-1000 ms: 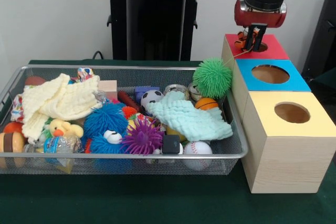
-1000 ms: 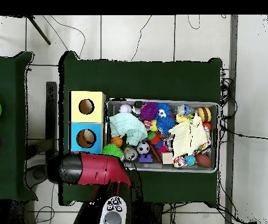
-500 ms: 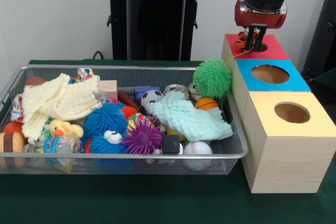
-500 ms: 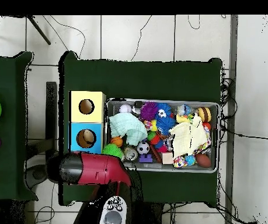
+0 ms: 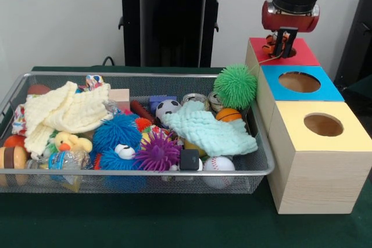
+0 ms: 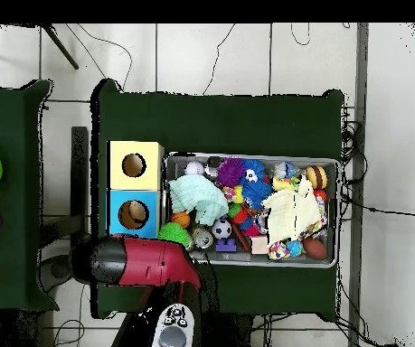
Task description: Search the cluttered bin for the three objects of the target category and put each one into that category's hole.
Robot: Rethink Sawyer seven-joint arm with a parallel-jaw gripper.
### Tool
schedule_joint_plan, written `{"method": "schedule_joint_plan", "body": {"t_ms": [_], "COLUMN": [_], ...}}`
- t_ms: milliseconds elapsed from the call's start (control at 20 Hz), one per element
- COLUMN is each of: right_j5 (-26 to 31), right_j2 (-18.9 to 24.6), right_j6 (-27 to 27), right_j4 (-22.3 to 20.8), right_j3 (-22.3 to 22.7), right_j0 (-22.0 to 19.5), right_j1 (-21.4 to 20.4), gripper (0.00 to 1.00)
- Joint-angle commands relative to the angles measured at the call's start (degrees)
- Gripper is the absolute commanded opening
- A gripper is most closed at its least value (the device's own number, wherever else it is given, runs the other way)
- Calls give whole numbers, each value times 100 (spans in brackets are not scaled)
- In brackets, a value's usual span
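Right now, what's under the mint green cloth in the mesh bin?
Poking out from under the mint green cloth: soccer ball, orange ball, two tin cans. Whatever lies beneath its middle is covered.

- The front view sits low and close across the tabletop (image 5: 145,225), with the wire bin (image 5: 133,172) filling the left and centre of the frame and the holed boxes (image 5: 317,161) at right.
- The overhead view looks straight down from high up, taking in the whole tabletop (image 6: 220,117) and the floor around it.
- Both views share the bin (image 6: 337,212) and the boxes (image 6: 113,190).
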Motion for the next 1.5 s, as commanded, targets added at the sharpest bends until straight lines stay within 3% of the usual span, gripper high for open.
{"method": "schedule_joint_plan", "body": {"t_ms": [50, 600, 1050, 1500], "right_j5": [-177, -51, 358, 125], "right_j2": [240, 102, -265, -301], "right_j6": [1503, 1527, 1733, 1678], "right_j4": [377, 399, 365, 470], "right_j3": [411, 314, 203, 450], "right_j0": [-15, 84, 361, 426], "right_j1": [139, 131, 177, 179], "gripper": [0, 0, 0, 0]}}
